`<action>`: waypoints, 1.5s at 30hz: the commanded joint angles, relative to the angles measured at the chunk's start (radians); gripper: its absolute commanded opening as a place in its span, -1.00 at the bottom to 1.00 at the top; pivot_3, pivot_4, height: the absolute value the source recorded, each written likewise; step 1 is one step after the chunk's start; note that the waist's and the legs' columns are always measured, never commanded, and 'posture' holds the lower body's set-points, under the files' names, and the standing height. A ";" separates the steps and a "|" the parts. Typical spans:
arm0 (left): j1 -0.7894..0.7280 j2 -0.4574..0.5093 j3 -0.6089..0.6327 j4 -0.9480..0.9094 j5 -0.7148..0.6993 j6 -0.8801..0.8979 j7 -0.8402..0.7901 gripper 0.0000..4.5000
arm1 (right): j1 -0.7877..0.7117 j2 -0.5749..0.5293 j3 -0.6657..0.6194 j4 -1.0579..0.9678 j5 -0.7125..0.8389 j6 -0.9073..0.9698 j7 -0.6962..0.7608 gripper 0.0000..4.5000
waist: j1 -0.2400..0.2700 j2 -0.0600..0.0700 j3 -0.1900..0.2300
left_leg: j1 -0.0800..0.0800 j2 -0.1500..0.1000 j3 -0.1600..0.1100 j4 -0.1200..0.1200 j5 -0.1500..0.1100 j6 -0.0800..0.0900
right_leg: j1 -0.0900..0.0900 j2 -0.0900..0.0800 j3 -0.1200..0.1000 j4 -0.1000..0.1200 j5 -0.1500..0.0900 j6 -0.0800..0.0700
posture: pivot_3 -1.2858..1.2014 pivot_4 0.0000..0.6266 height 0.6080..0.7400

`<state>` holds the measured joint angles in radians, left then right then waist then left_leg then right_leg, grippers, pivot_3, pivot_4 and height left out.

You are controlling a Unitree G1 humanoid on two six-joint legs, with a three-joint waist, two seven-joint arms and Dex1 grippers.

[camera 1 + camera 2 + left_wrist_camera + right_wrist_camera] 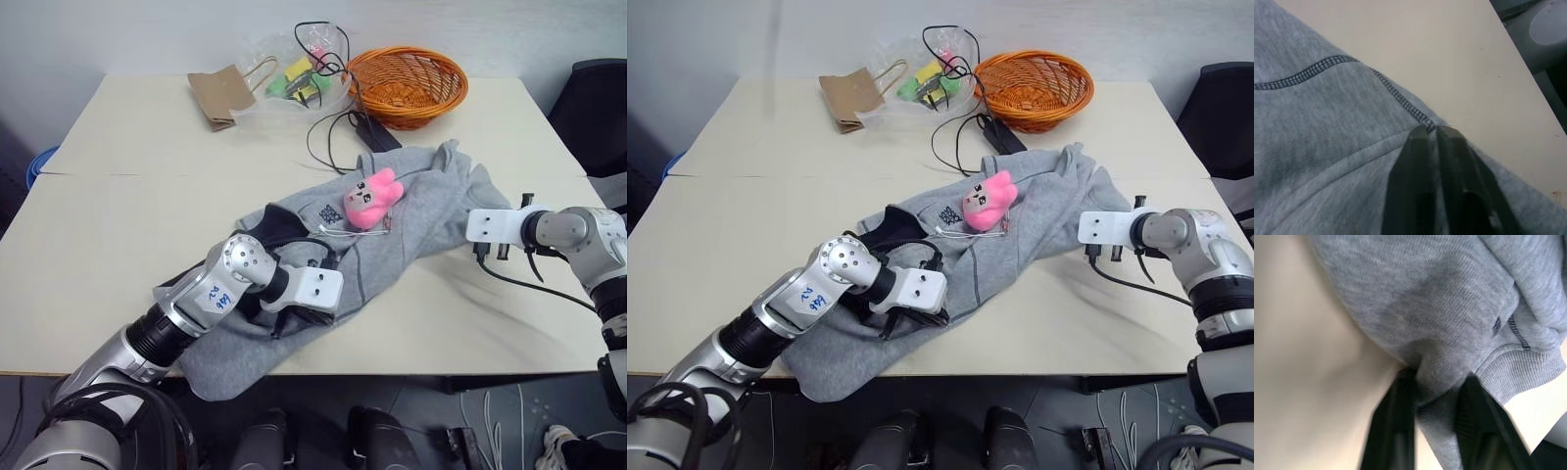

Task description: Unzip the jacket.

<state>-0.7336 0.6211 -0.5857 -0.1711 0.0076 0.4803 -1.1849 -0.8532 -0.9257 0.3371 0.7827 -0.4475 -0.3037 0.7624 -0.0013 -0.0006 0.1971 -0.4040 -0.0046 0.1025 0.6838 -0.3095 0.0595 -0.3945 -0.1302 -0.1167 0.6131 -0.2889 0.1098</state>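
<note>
The jacket point(392, 235) lies crumpled across the table point(98, 255), a pink toy point(371, 199) on it. The left gripper point(1433, 130) is clenched at a seam near the table's front edge. The right gripper point(1437, 382) grasps a fold of jacket fabric at the garment's right side.

Beige table point(118, 245) carrying a grey jacket point(411, 230), orange wicker basket point(408, 86), brown paper bag point(217, 96), and clear plastic bag point(289, 73).

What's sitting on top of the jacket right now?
A pink plush toy lies on the grey jacket near its chest logo. The left gripper presses onto the fabric, shut. The zipper line under the toy and folds is mostly covered.
</note>
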 commanded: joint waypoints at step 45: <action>0.271 0.388 0.275 0.249 -0.116 -0.570 -0.322 -1.00 | 1.435 -0.038 -0.745 -1.425 0.457 0.529 0.283 -0.76 | 0.015 0.008 -0.020 | 0.032 0.008 0.011 -0.014 -0.011 -0.007 | 0.015 -0.001 0.011 -0.001 -0.008 -0.010 | 0.03 -0.52 1.00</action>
<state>-0.4896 0.9986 -0.2996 0.1354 -0.0727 -0.1402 -1.4593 0.5783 -0.9573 -0.3595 -0.5941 -0.0234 0.1974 1.0281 0.0138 0.0069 0.1769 -0.3721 0.0036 0.1130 0.6690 -0.3204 0.0529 -0.3792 -0.1313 -0.1056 0.6124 -0.2972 0.0996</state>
